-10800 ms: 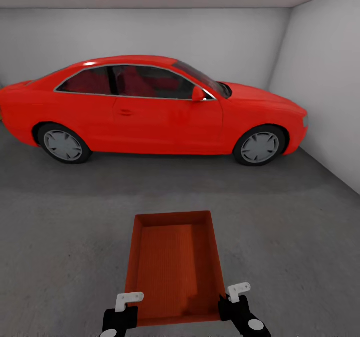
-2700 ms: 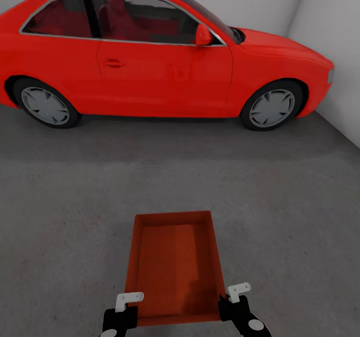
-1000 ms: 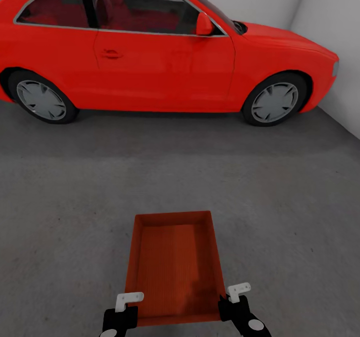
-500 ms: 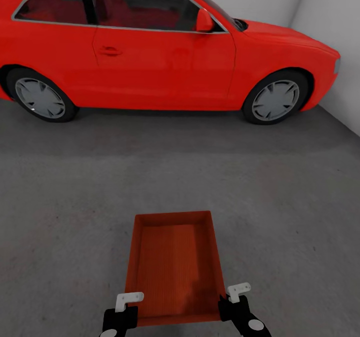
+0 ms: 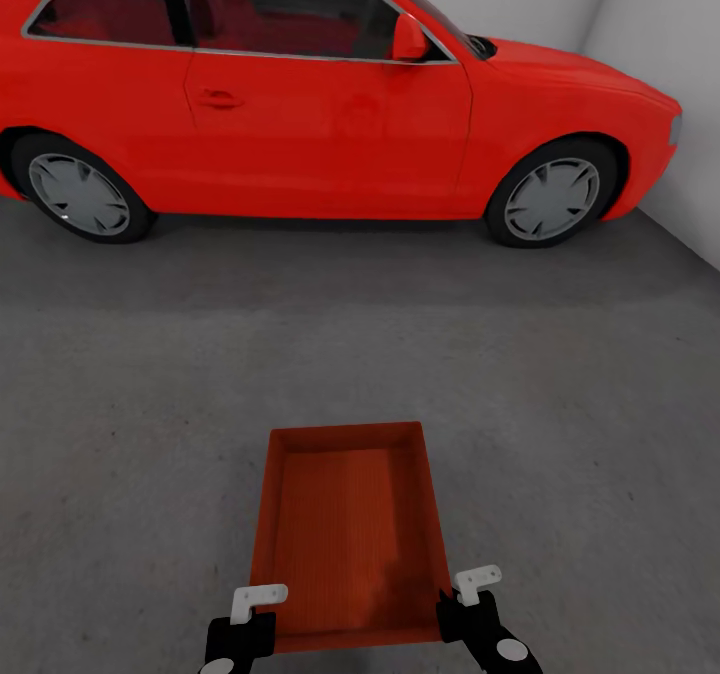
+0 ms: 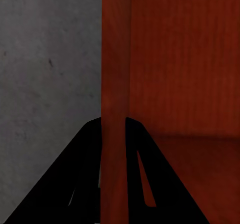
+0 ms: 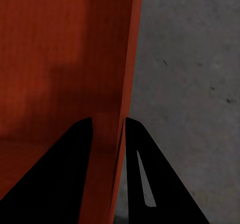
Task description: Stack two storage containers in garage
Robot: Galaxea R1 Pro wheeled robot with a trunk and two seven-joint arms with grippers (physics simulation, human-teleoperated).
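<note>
An orange-red, thin-walled, open rectangular storage container [image 5: 348, 534] hangs at six o'clock over the garage's dark grey concrete floor [image 5: 560, 404], left gripper [image 6: 114, 149] and right gripper [image 7: 107, 149] each clamped on a side wall. Setting down and stacking both remain.

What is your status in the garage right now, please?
Left gripper and right gripper shut on storage container walls. Container over concrete floor. Red car ahead.

Grey concrete floor [image 5: 150, 404], white walls [image 5: 660, 24], red car [image 5: 330, 104].
</note>
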